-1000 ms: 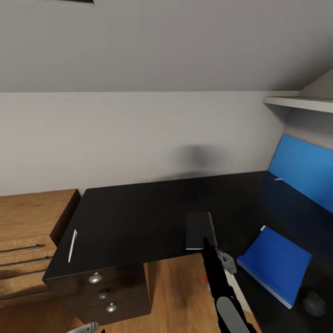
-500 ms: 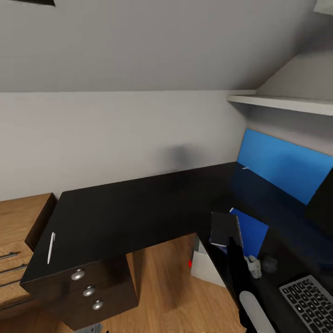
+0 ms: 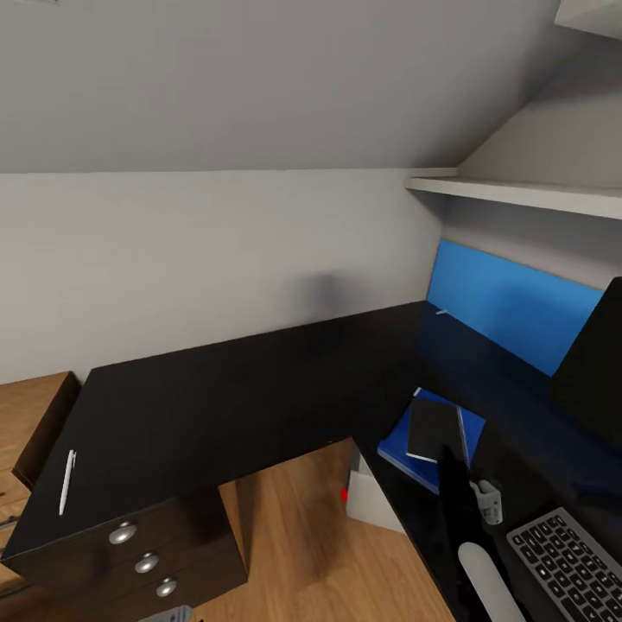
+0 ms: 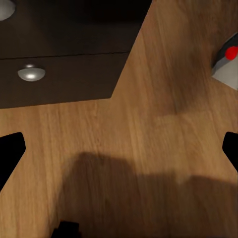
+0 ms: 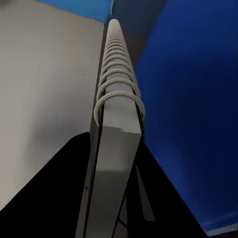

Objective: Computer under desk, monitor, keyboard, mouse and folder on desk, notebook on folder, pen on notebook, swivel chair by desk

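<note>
Since a second ago the head camera has swung right, and the notebook held by the right gripper has gone from the desk's inner corner edge to above the blue folder. The folder lies flat on the right wing of the black L-shaped desk. In the right wrist view the notebook appears edge-on, its wire spiral running away from the camera, with dark fingers clamped on either side of it and the folder's blue beneath. Whether it touches the folder yet cannot be told.

The keyboard sits at the head view's lower right on the same wing, near the folder. The monitor's dark edge stands behind it. The white pen lies on the far left end of the desk, above the drawer unit, well apart from the folder. The grey computer, showing its red dot, stands on the floor under the desk corner.

The left gripper hangs over wood floor, its fingertips spread wide apart.
</note>
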Robot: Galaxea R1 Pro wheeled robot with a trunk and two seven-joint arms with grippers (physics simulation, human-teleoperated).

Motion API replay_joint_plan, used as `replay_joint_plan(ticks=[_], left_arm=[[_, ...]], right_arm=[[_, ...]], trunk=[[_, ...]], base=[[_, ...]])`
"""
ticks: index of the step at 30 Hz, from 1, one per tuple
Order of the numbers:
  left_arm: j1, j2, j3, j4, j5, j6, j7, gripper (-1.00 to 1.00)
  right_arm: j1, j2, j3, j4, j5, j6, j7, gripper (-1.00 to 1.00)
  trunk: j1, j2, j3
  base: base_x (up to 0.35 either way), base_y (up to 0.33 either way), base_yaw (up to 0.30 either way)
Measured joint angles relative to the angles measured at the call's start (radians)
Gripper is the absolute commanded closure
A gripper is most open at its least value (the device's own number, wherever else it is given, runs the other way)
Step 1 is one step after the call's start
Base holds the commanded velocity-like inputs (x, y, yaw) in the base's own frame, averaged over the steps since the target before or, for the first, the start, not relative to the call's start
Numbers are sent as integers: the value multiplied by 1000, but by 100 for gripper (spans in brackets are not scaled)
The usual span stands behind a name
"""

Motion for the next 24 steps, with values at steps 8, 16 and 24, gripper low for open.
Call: replay_joint_plan(ticks=[8,16,24], left_arm=[[0,0,0,1,0,1,1,-100],[0,0,0,2,0,1,1,-100],[0,0,0,2,1,1,1,-100]], right_arm=[[0,-1,0,-2,3,-1,3,100],[0,-1,-19,1,1,0,-1,-100],[0,-1,-21,1,1,-3,-14,-100]], trunk=[[0,0,0],[0,0,0],[0,0,0]], base=[[135,0,0],[14,0,0],[0,0,0]])
